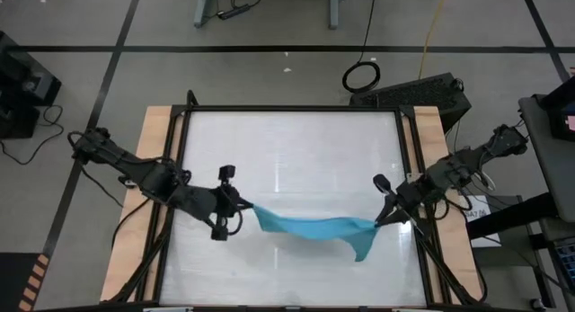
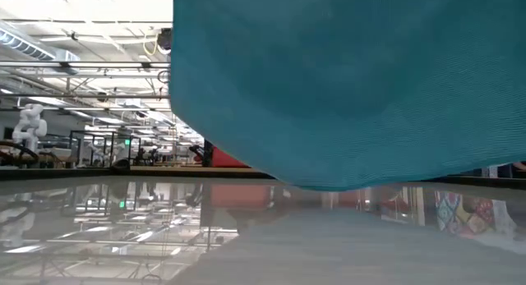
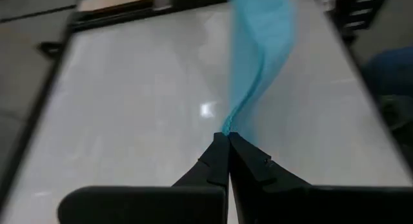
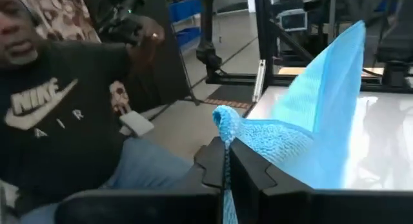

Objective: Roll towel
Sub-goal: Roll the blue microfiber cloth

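The turquoise towel (image 1: 310,227) hangs stretched between my two grippers over the near half of the white table (image 1: 287,150). My left gripper (image 1: 246,205) is shut on its left end and my right gripper (image 1: 378,221) on its right end. In the low view the towel (image 2: 345,80) fills the upper picture. Its lower edge (image 2: 329,185) hangs clear of the tabletop. A loose flap (image 1: 362,249) droops below the right end. My left gripper (image 3: 227,135) pinches a narrow gathered end of the towel (image 3: 227,125) between its two fingertips, slanting down from the table's left. From there the cloth runs away twisted and widens, off the table. My right gripper (image 4: 226,146) pinches a bunched corner of the towel (image 4: 225,124) between its two fingers, nearly level from the table's right. A small curl of cloth sticks up past the fingers. The rest spreads away toward the left arm, lifted clear.
A dark frame (image 1: 292,108) rims the table, with wooden strips (image 1: 153,168) outside it on both sides. A person in a black T-shirt (image 4: 58,108) sits beyond the table's near edge. The far half of the tabletop is bare.
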Controlling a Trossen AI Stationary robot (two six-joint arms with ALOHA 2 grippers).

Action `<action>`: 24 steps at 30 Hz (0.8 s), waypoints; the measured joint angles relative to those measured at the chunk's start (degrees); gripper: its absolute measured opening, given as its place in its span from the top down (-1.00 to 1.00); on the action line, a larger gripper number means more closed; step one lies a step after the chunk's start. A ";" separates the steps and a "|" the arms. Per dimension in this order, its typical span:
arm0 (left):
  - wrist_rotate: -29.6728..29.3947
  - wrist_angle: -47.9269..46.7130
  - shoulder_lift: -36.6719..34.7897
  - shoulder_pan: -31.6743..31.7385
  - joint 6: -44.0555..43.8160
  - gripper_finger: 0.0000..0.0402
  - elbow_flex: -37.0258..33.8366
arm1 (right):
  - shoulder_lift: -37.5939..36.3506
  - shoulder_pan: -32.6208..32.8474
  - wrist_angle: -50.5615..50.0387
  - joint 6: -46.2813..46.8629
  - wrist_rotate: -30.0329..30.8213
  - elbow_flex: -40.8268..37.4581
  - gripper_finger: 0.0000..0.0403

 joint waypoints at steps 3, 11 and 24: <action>-3.36 -3.17 1.11 3.01 -1.12 0.98 -0.61 | 0.26 -0.59 -8.29 -0.68 10.87 0.07 0.97; -0.26 -3.10 12.31 12.69 0.09 0.99 -6.34 | 6.15 -4.97 -26.30 6.60 23.25 -4.69 0.97; -0.41 4.25 22.25 11.28 8.07 0.99 -6.75 | 9.76 -2.21 -15.80 3.48 22.37 -14.36 0.97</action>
